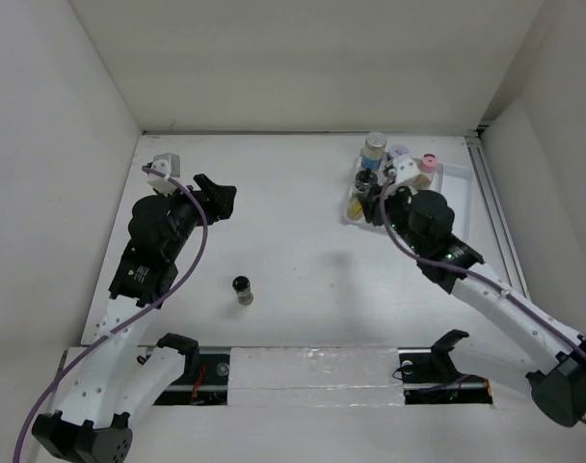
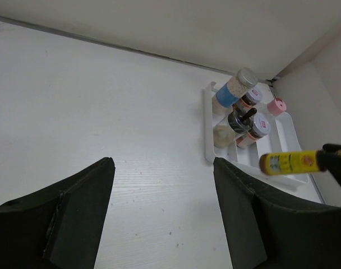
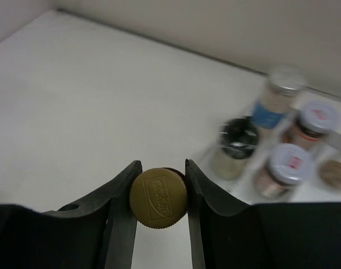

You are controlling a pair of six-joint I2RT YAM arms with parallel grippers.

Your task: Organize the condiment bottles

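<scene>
Yellow bottle (image 3: 158, 199): prob light, stiff, slick; R tool (image 3: 160, 171) pinches its round sides. L tool (image 2: 164, 168) spread, empty.

We see a yellow bottle (image 2: 291, 162) with an ochre cap (image 3: 158, 198), a blue-labelled jar (image 2: 232, 91), a pink cap (image 2: 277, 105) and a white tray (image 2: 207, 129).

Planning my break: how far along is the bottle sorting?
Five bottles already stand in the white tray. The right jaws hold the yellow bottle by it. One black-capped jar sits on the table, untouched.
</scene>
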